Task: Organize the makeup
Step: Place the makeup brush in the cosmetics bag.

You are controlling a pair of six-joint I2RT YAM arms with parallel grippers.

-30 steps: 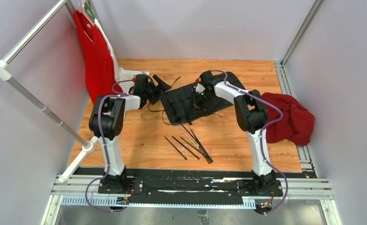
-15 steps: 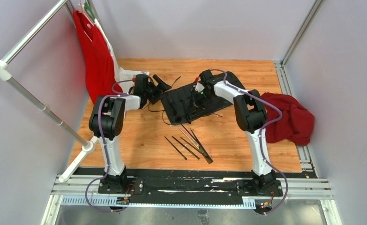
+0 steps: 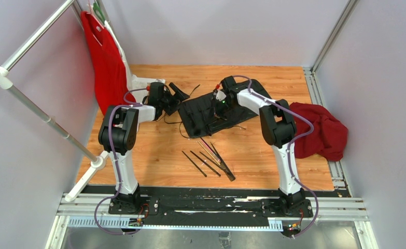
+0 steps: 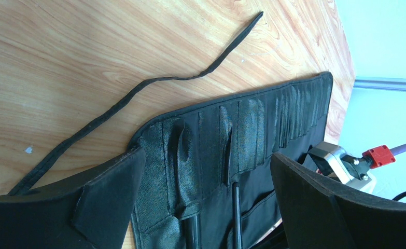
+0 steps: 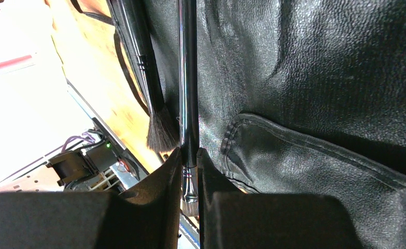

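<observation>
The brush (image 5: pixel 189 78) leaves the top edge; bristles apparently half-hidden.

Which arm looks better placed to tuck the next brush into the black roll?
The right: the right gripper is shut on a thin black brush lying along the black roll. The left gripper is open over the roll's edge, holding no brush.
</observation>
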